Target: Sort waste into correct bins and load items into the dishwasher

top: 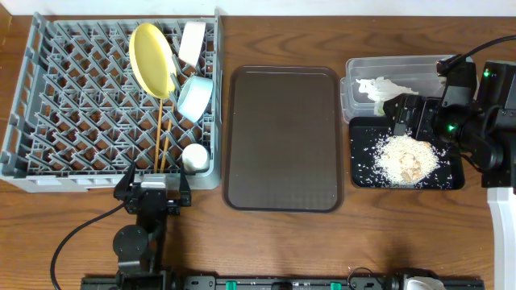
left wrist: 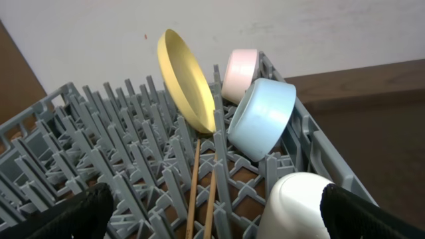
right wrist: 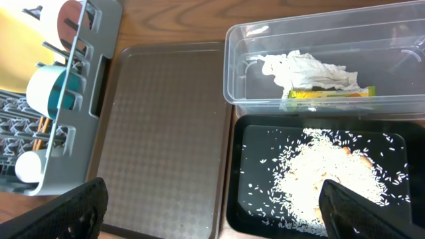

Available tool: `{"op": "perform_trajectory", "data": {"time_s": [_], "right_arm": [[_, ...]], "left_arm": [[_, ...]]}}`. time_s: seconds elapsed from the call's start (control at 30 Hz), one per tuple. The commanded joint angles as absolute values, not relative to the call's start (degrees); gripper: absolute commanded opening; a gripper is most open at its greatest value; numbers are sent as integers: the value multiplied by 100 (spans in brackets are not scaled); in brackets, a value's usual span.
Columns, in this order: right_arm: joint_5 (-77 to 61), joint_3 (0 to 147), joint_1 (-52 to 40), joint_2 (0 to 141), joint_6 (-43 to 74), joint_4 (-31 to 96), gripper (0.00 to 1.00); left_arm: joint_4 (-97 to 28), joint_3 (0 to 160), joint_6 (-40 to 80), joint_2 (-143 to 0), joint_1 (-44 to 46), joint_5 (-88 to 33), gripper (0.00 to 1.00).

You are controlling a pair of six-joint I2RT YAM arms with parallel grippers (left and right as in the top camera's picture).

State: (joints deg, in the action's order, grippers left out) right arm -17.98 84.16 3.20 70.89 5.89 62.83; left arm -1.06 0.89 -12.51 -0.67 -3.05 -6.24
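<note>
Dish rack [top: 72,105] holds yellow plate [top: 151,58], chopsticks [top: 164,133]; crumbs [top: 403,157] in black tray [top: 453,174]; left claw [left wrist: 216,212], right claw [right wrist: 212,212] apart, empty.

Left arm [top: 139,238], lower left of overhead view: matte black, round joint housing, small white patch near the wrist, thin black cable [top: 81,229] curving away. Right arm [top: 496,97], right edge: black, two green lights, white base block [top: 501,234]. Wrist views: black rounded fingers [left wrist: 66,216] in the bottom corners.
</note>
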Motion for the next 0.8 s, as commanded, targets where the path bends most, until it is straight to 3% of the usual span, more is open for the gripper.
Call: {"op": "perform_trajectory", "data": {"time_s": [0.0, 0.77], "right_arm": [[-1780, 8423, 331, 7116, 637, 6283, 99], [-1780, 8423, 333, 7116, 635, 6283, 99]], "left_arm": [[-340, 23, -1347, -8, -270, -687, 100], [-340, 23, -1347, -139, -270, -687, 99]]}}
